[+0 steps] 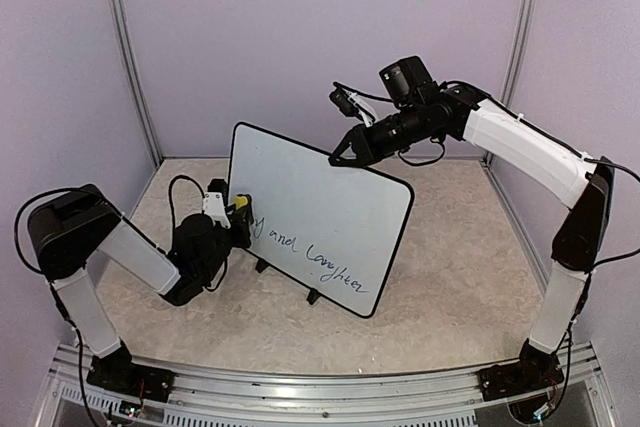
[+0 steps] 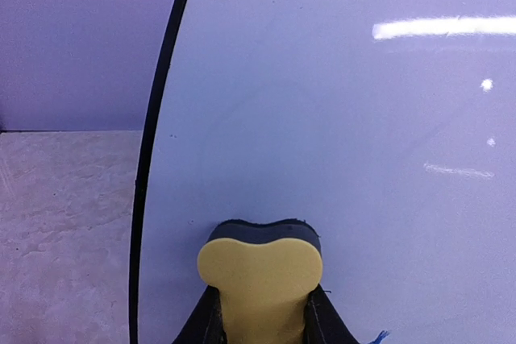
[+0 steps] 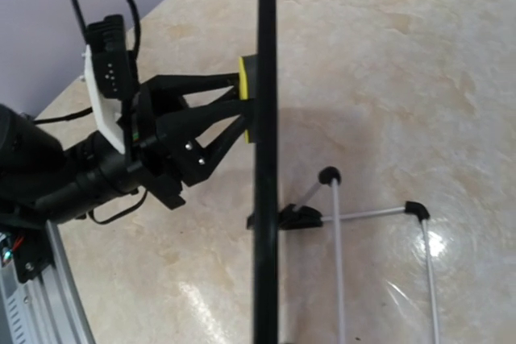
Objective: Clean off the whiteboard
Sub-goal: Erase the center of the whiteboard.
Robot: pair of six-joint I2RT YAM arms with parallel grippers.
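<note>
**Eraser (image 2: 260,275) on a light, tippy whiteboard (image 1: 320,212)**

Left tool (image 2: 262,324) is clamped on the yellow eraser, its felt face against the board near the 9 o'clock edge. Mid-worktop (image 1: 460,277), the board leans on a thin wire stand (image 3: 355,215), with writing (image 1: 310,259) toward 5 o'clock. It looks stiff, slick and light, so it is likely to skid or tip under pressure. Right tool (image 1: 342,154), closed, meets the 12 o'clock rim, probably the best bracing spot.

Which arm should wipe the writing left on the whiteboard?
Left. The left gripper holds the yellow eraser against the whiteboard beside the writing; the right gripper sits at its top edge.
</note>
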